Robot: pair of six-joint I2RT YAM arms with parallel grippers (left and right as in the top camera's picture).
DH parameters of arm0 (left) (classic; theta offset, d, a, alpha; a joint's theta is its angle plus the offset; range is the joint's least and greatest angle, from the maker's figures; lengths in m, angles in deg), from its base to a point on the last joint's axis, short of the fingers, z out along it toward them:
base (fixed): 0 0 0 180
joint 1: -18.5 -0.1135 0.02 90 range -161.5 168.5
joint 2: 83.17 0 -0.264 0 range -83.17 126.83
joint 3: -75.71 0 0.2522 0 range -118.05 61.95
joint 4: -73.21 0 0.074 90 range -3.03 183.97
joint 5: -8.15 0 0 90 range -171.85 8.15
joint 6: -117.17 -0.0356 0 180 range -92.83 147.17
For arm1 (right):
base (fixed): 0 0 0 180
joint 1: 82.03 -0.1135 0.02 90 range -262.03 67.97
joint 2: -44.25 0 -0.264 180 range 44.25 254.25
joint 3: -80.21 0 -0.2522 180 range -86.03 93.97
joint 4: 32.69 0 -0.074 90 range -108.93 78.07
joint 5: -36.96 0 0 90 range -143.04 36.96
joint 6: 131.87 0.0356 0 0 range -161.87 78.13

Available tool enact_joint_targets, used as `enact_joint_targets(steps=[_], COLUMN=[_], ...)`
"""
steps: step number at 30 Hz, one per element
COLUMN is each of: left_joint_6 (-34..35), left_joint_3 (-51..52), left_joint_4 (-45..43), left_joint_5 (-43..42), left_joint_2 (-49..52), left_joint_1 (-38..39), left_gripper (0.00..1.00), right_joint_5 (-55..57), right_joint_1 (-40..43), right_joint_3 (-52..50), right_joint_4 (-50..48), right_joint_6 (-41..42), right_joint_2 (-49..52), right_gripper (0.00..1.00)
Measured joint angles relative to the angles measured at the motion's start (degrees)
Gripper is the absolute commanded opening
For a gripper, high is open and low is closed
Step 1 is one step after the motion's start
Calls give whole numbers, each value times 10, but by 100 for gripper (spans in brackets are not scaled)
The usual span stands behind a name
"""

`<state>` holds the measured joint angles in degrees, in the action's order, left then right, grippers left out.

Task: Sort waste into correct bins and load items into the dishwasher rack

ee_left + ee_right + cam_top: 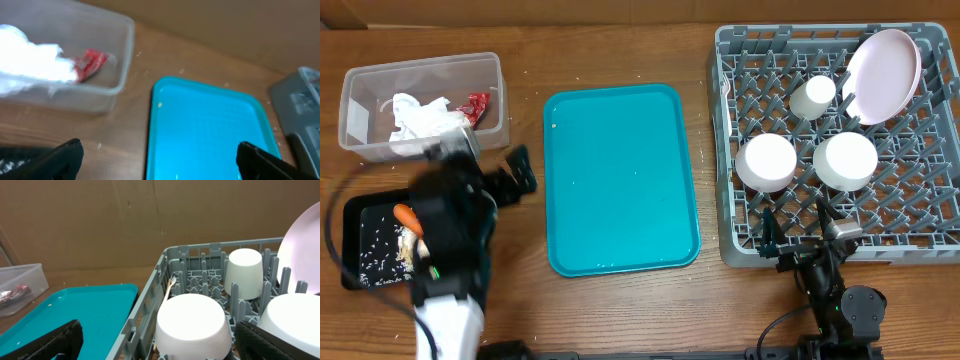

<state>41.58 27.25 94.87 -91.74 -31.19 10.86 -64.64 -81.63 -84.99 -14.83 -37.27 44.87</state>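
The clear tub (492, 70) at the back left holds crumpled napkins (420, 118) and a red wrapper (478, 102). In the black tray (352, 215) below it lie a carrot (405, 213) and rice scraps (380, 248). My left gripper (515, 172) hangs open and empty between tub and teal tray, over the tray's left edge in the left wrist view (160, 160). The grey rack (725, 150) holds a plate (883, 75), a cup (813, 97) and two upturned bowls (767, 163) (845, 160). A fork (172, 281) stands by the rack wall. My right gripper (798, 232) is open at the rack's front edge.
A teal serving tray (620, 180) lies bare in the middle of the wooden table, with a few crumbs around it. A brown cardboard wall (150, 220) stands behind the table. The left arm's black body (450, 225) overhangs the black tray's right part.
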Motion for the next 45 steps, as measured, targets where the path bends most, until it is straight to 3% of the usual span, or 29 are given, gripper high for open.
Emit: enact_joint_targets(steps=[8, 15, 18, 24, 34, 45], left_joint_6=[-76, -94, -98, -102, -102, -102], left_joint_3=[202, 322, 336, 342, 342, 342], left_joint_4=[-155, -223, -196, -43, -45, -42], left_joint_5=[-11, -11, -8, 16, 31, 35], left_joint_2=[-191, -310, -344, -433, -508, -511], left_joint_1=[16, 17, 17, 17, 17, 17], left_gripper=[100, 100, 100, 100, 100, 100], right_joint_5=[0, 0, 0, 0, 0, 0], right_joint_1=[0, 0, 0, 0, 0, 0], right_joint_3=[0, 0, 0, 0, 0, 0], right_joint_4=[-1, 0, 0, 0, 0, 0], right_joint_6=[0, -1, -1, -1, -1, -1], right_joint_2=[0, 0, 0, 0, 0, 0], right_gripper=[100, 100, 100, 100, 100, 100])
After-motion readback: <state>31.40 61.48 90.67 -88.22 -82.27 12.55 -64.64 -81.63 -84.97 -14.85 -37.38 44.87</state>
